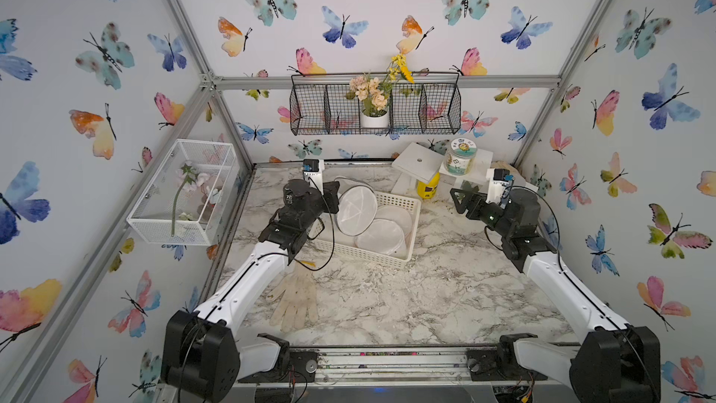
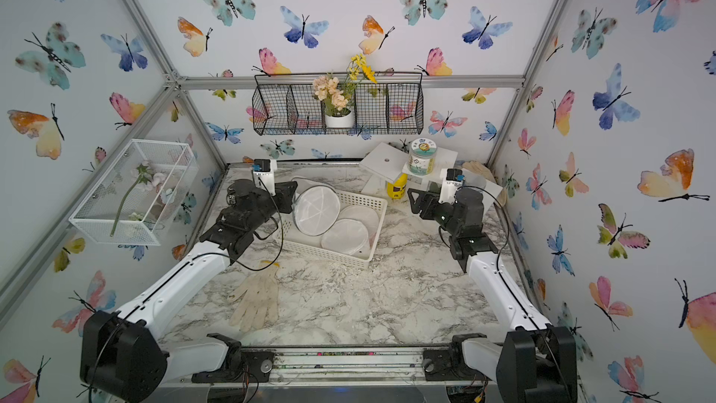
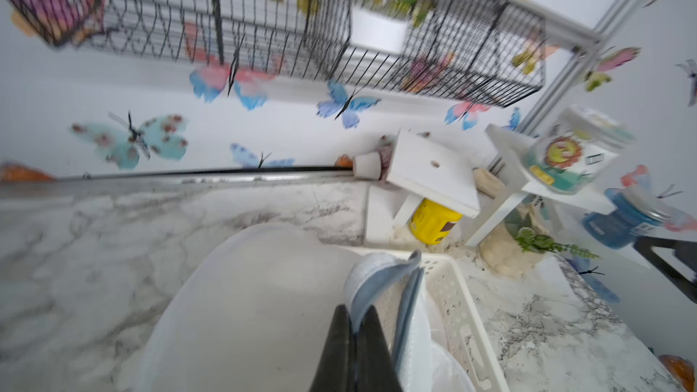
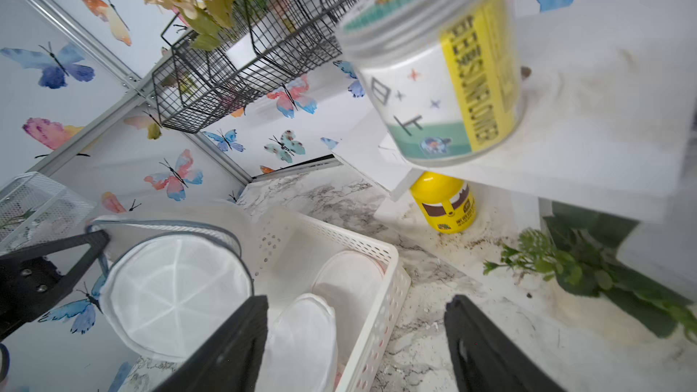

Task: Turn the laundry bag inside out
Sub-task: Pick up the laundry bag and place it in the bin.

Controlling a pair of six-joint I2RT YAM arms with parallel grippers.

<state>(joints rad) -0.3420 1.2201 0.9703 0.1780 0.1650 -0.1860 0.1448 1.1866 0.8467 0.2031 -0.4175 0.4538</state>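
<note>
Bag on edge, facing right | left claw pinching rim (seemingly) | right claw agape

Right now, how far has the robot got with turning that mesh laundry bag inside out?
Barely started. Done: the left end effector is shut on the grey-trimmed rim of the round mesh laundry bag, which stands tipped up at one end of the white basket. In hand: only that grip. Left: the right end effector hangs open, apart from the bag, so the turning itself is not yet begun.
</note>
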